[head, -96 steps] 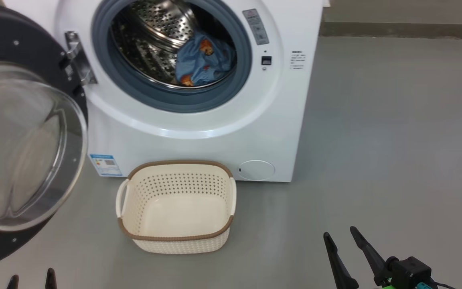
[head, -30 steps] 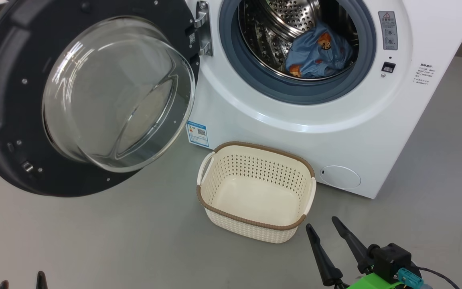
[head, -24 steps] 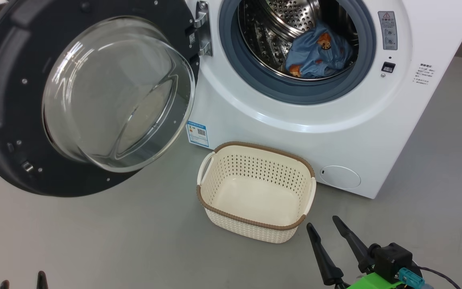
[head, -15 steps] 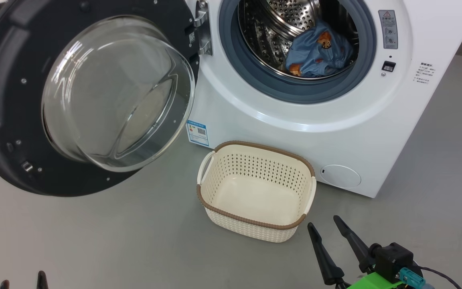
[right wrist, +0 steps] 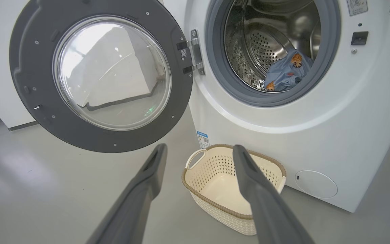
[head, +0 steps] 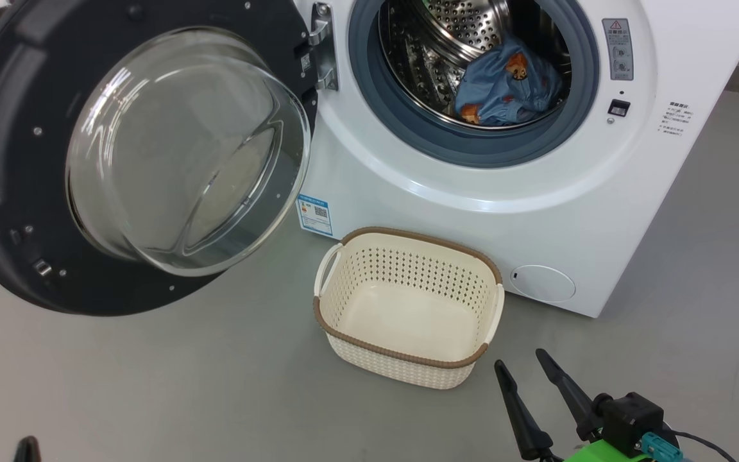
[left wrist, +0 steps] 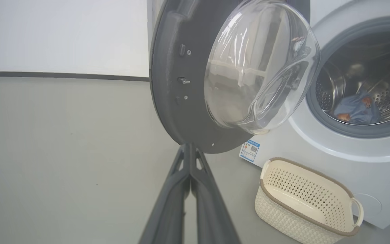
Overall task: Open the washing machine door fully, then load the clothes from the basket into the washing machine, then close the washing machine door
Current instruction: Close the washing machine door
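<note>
The washing machine (head: 472, 218) stands with its door (head: 16, 192) swung wide open to the left. Blue clothes (head: 504, 83) with orange bears lie inside the steel drum. The cream basket (head: 408, 375) sits empty on the floor in front of the machine. My right gripper (head: 522, 360) hovers open at the lower right, just right of the basket, holding nothing. In the left wrist view my left gripper (left wrist: 187, 147) is shut with nothing between its fingers, its tips just below the door's (left wrist: 171, 84) lower rim. The right wrist view looks between its open fingers (right wrist: 199, 148) at the basket (right wrist: 215, 206).
Grey floor (head: 151, 385) lies open left of the basket and below the door. A round white cap (head: 543, 283) sits low on the machine's front, and a blue label (head: 315, 215) is beside the door. A white wall (left wrist: 63, 34) stands behind.
My left gripper has shut; two fingertips at the head view's lower left have become one. The right gripper has moved; the door, basket and clothes have stayed put over the last second.
</note>
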You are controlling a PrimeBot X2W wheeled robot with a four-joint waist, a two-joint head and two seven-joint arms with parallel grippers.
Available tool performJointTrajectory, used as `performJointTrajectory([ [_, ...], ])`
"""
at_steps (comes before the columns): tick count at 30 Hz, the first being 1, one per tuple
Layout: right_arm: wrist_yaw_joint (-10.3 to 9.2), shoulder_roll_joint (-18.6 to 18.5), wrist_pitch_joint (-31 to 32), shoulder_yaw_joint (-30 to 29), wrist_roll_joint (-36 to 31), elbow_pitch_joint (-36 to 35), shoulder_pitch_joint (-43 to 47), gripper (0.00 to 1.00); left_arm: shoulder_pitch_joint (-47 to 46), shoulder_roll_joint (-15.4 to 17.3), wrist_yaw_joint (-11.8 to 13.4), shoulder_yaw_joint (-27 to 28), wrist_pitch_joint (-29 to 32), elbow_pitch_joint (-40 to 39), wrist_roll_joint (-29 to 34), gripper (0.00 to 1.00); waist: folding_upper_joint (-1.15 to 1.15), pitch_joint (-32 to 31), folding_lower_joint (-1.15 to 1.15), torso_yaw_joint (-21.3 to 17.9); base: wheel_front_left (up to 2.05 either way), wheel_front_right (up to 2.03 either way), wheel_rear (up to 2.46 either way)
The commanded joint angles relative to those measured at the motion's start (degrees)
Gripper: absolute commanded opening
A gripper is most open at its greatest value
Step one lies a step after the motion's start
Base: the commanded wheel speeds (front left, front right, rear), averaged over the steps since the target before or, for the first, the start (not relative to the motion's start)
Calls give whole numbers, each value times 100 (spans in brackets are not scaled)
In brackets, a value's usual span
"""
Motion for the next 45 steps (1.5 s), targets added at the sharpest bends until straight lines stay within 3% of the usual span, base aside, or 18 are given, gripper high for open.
performJointTrajectory([
  [1, 9, 2, -27, 113, -29, -167, -39, 100, -335, 61, -50, 211, -37, -160, -185, 0, 0, 4, 0, 0, 0, 0, 0],
  [5, 9, 2, -27, 98, -34, -183, -17, 100, -475, 83, -131, 496, -37, -197, -883, 0, 0, 16, 0, -1, 0, 0, 0],
  [11, 9, 2, -27, 74, -32, -182, -10, 100, -847, 399, -183, 895, -25, -150, -1912, 0, 0, 27, 0, -3, 0, 0, 0],
  [20, 9, 2, -27, 79, -72, -192, -56, 100, -1984, 1474, -193, 1463, 656, 233, -4001, 0, 0, 77, 0, -10, 0, 0, 0],
  [29, 9, 2, -27, 48, -163, -209, -52, 100, -3489, 2488, -194, 1867, 1780, 1789, -5853, 0, 0, 174, 0, -95, 0, 0, 0],
  [37, 9, 2, -27, 61, -331, -190, -117, 100, -4352, 3270, -194, 1893, 2467, 2983, -6521, 0, 0, 332, 0, -324, 0, 0, 0],
  [45, 9, 2, -27, 78, -430, -193, -179, 100, -4812, 3529, -194, 1770, 2718, 3739, -6717, 0, 0, 497, 0, -504, 0, 0, 0],
])
